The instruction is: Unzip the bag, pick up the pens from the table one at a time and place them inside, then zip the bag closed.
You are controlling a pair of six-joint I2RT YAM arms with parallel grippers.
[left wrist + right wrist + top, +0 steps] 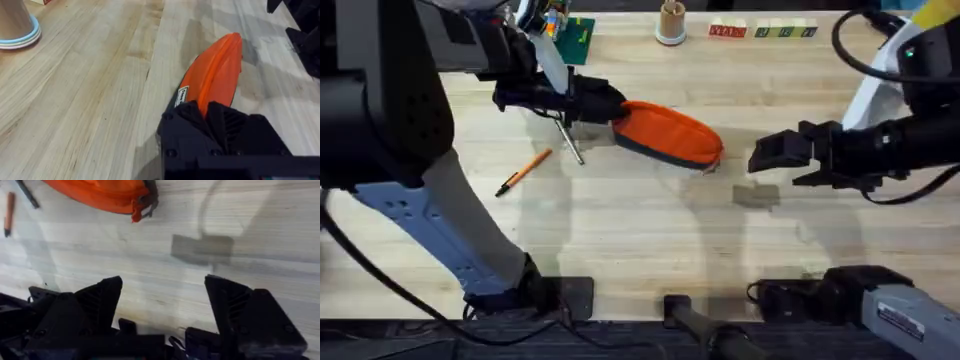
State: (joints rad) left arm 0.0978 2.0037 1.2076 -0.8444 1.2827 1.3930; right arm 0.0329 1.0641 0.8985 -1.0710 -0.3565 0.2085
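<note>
While my left gripper [207,117] clamps the fabric bag's [665,133] end, my right gripper [162,297] hovers agape over plank table [620,230].

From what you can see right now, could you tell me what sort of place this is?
Probably a robot manipulation test bench: two arms work over a wooden plank table, with practice items laid out, an orange bag, an orange pen and lettered blocks along the far edge.

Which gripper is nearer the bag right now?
Left. The left gripper is shut on the bag at its near end. The right gripper is open above bare table, off the bag's other end, not touching it.
</note>
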